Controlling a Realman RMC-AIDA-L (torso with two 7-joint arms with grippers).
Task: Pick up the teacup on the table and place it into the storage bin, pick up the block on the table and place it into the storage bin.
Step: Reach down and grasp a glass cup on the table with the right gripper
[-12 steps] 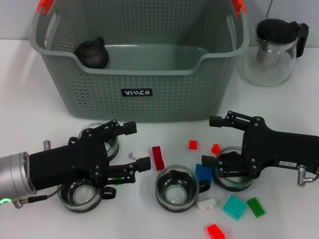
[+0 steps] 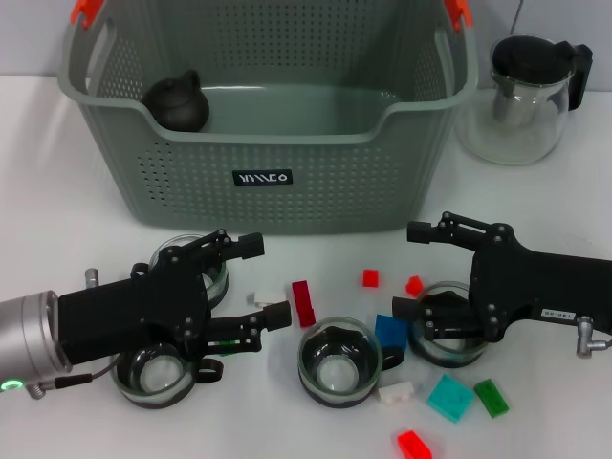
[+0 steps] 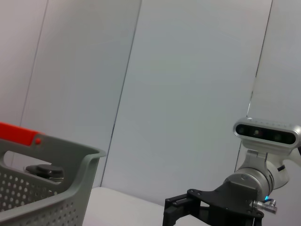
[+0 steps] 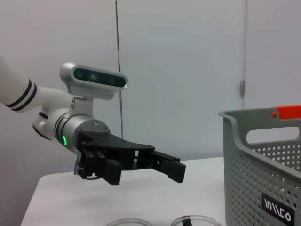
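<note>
Crowding white table — storage bin, teacups, blocks; pale walls; both claws wide.

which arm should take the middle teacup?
Either, marginally left: the left gripper hangs open just beside the middle teacup. The right gripper, also open, sits over another teacup, nearer the blocks.

- glass teapot with black lid, standing on white table, far right
- small dark clay teapot, far left, upright
</note>
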